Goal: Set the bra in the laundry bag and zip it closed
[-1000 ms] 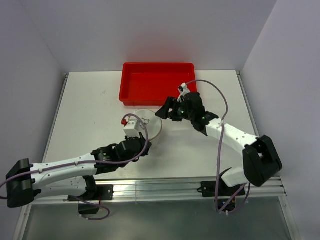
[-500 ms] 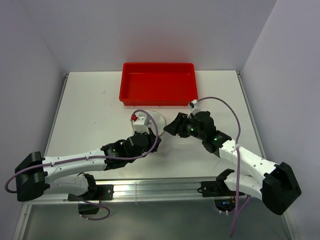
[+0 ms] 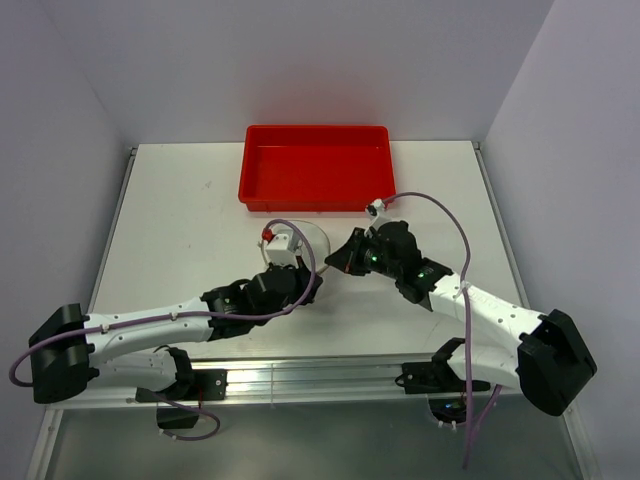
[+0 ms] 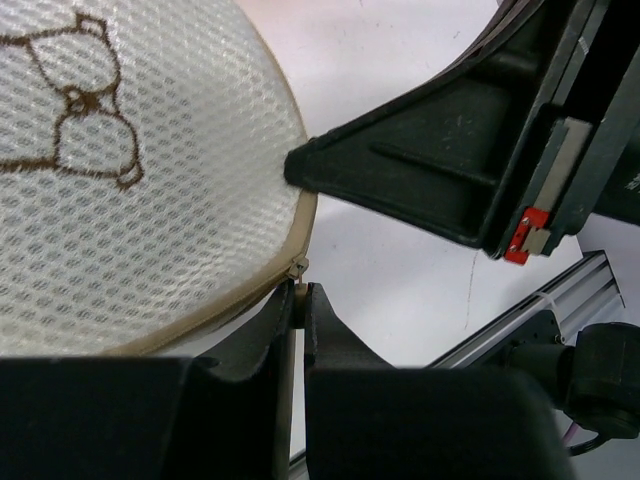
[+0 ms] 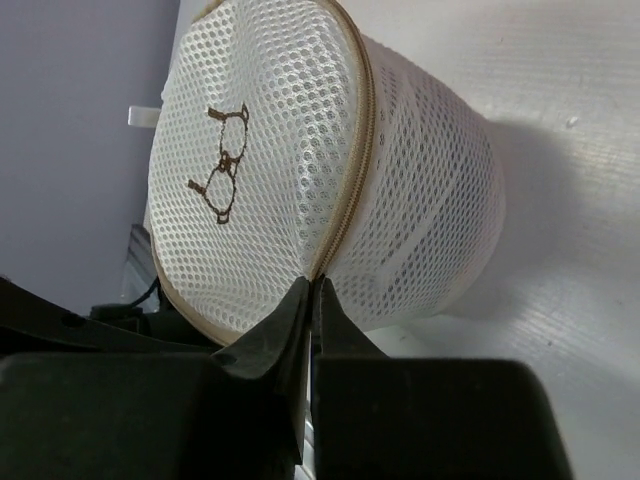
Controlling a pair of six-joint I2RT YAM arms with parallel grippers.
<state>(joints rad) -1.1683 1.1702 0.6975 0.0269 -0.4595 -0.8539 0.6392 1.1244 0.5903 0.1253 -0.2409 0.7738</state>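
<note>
The laundry bag [image 5: 400,180], a round drum of white mesh, stands on the table; in the top view the laundry bag [image 3: 318,238] is mostly covered by my left wrist. Its flat lid [image 4: 120,170] carries the dark bra drawing, and the tan zip rim [image 5: 355,170] runs round it. My left gripper [image 4: 299,292] is shut on the zip pull [image 4: 298,270] at the near edge. My right gripper [image 5: 311,287] is shut on the zip seam from the right, and its black fingertip [image 4: 295,165] touches the rim. The bra drawing is visible. In the top view, my left gripper [image 3: 308,283] and right gripper [image 3: 332,266] meet at the bag.
A red rectangular tray [image 3: 315,165] stands behind the bag at the back of the white table. The metal rail [image 4: 540,310] at the table's near edge runs well in front of my left gripper. Grey walls close in on both sides.
My right arm swung down and in toward the bag, and its jaws went from wide open to shut on the zip seam. My left arm shifted right along the bag's near edge, staying shut.
</note>
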